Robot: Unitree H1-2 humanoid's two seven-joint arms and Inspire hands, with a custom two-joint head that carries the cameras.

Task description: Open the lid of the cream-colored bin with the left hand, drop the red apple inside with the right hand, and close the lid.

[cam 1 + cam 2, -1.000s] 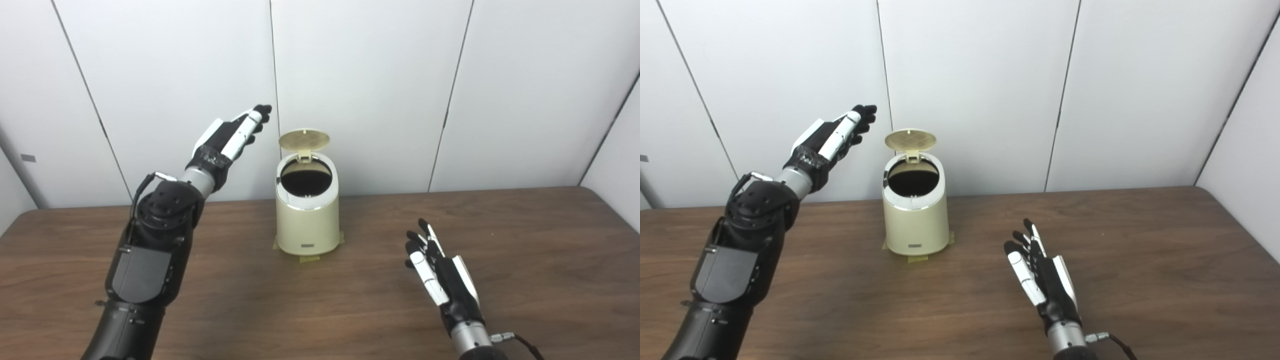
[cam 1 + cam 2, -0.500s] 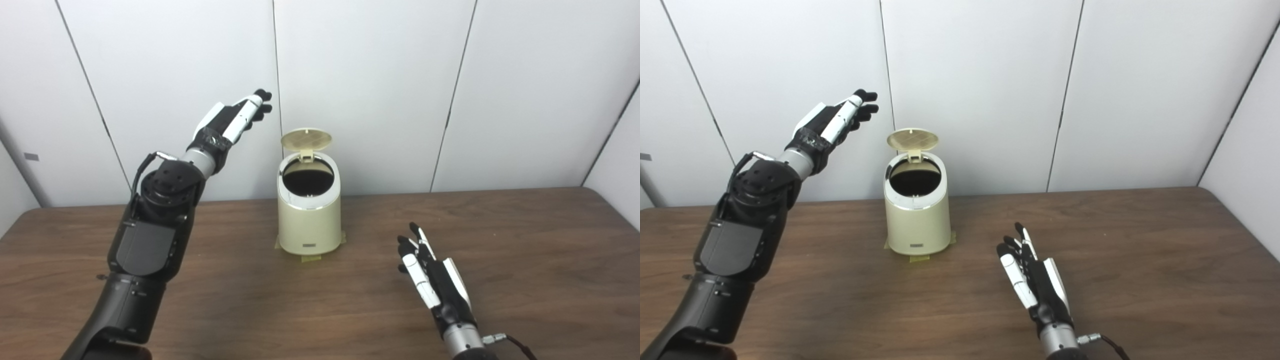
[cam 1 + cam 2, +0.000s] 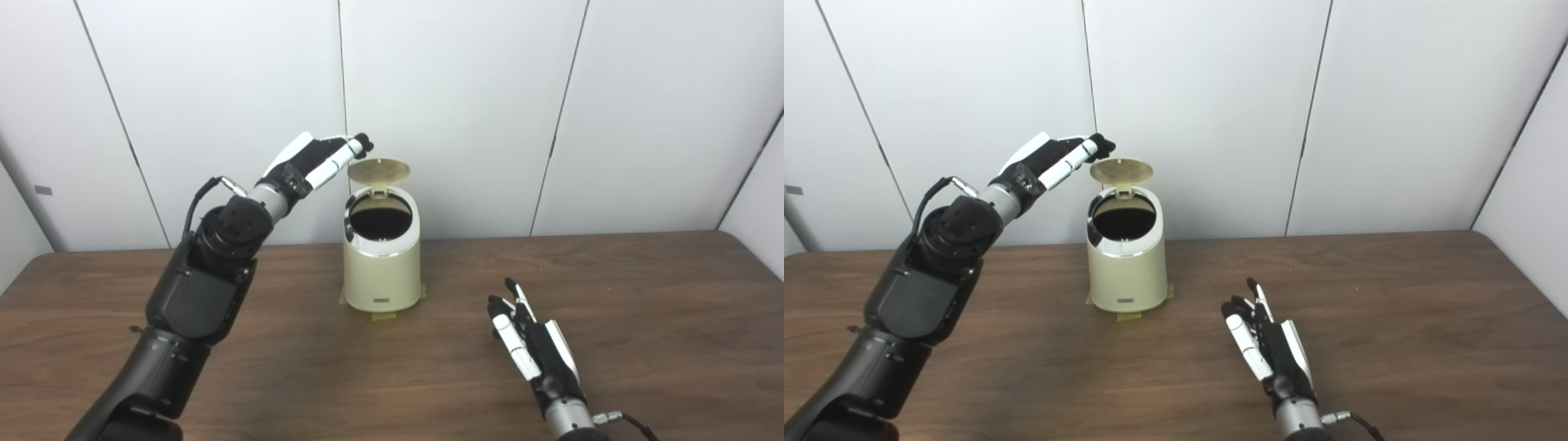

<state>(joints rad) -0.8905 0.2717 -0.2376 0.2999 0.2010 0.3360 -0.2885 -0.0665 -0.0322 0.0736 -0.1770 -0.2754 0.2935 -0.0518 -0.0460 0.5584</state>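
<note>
The cream-colored bin (image 3: 381,272) stands on the wooden table (image 3: 643,294) near the back wall. Its round lid (image 3: 378,168) is tipped up and the dark opening (image 3: 380,223) shows. No red apple is in view; the bin's inside is too dark to read. My left hand (image 3: 318,162) is raised, open and empty, with its fingertips just left of the lid's upper edge; it also shows in the right eye view (image 3: 1053,160). My right hand (image 3: 533,343) is open and empty, low over the table to the right of the bin.
Strips of tape (image 3: 383,315) hold the bin's base to the table. White wall panels (image 3: 459,110) stand close behind the bin. The table's right edge (image 3: 1528,285) runs near a side wall.
My left hand has swung right and down to the lid's edge. My right hand has drawn back a little toward me. The lid has stayed up. The camera has shifted slightly.
</note>
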